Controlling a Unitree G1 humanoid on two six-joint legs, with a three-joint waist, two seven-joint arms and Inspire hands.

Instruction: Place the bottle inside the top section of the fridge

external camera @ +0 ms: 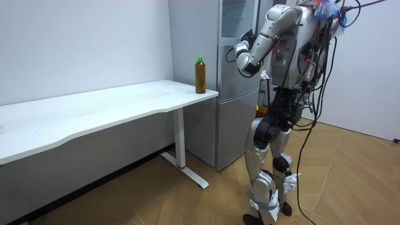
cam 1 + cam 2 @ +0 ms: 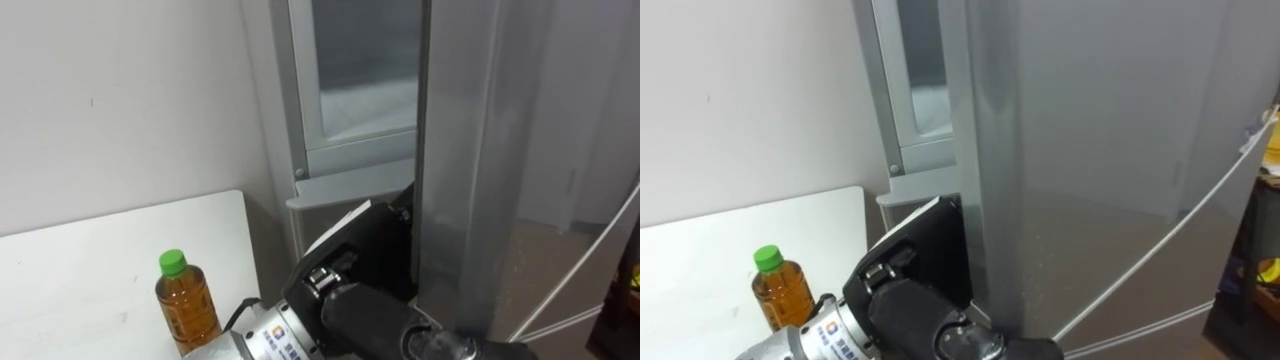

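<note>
The bottle [image 2: 185,305] of amber drink with a green cap stands upright on the corner of the white table [image 2: 80,280], close to the grey fridge [image 1: 234,94]. My left hand [image 2: 365,255] is raised against the edge of the upper fridge door [image 2: 470,150], which stands ajar towards me. The hand's dark back faces me and its fingers are hidden behind the door's edge. The bottle is a short way left of and below that hand, apart from it. In the room view I stand right in front of the fridge, left arm lifted to the door.
The table's end [image 1: 206,95] sits just beside the fridge, leaving a narrow gap. Through the door opening the pale inside of the upper compartment [image 2: 365,70] shows. A white wall [image 2: 120,90] runs behind the table. Wooden floor [image 1: 350,181] stretches behind me.
</note>
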